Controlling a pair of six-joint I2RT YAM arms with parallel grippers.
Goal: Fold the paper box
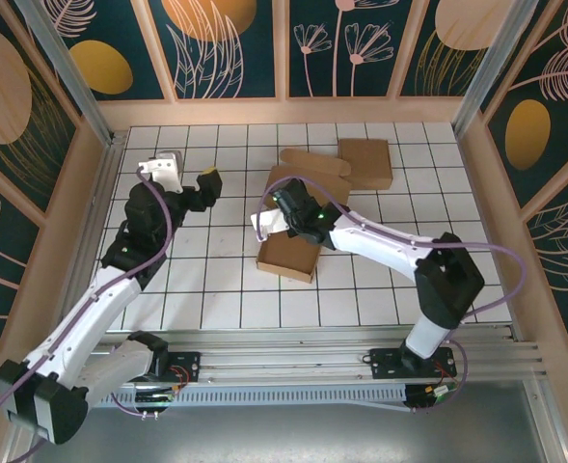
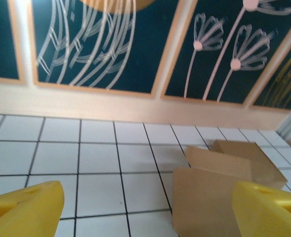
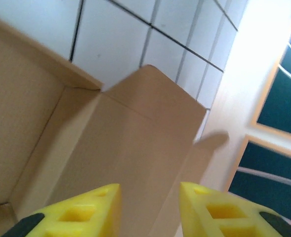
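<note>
Bright even light, faint soft shadows, wrist views slightly blurred, white glare atop right wrist view

Our left arm (image 1: 100, 309) stretches along the table's (image 1: 226, 289) left edge, left gripper (image 1: 207, 183) level with its jaws spread wide. Our right arm (image 1: 390, 246) bends toward the table's centre, right gripper (image 1: 280, 204) tilted downward with its fingers (image 3: 81, 215) partly apart.

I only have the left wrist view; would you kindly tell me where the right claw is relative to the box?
Observer: The right claw is above the box, looking down into it.
Operator: Thank you. Is it gripping anything?
Observer: No; its fingers stand apart, and a flap lies beyond them, unpinched.
Operator: Is my left claw touching the box?
Observer: No; the left claw hangs to the box's left, apart from it.
</note>
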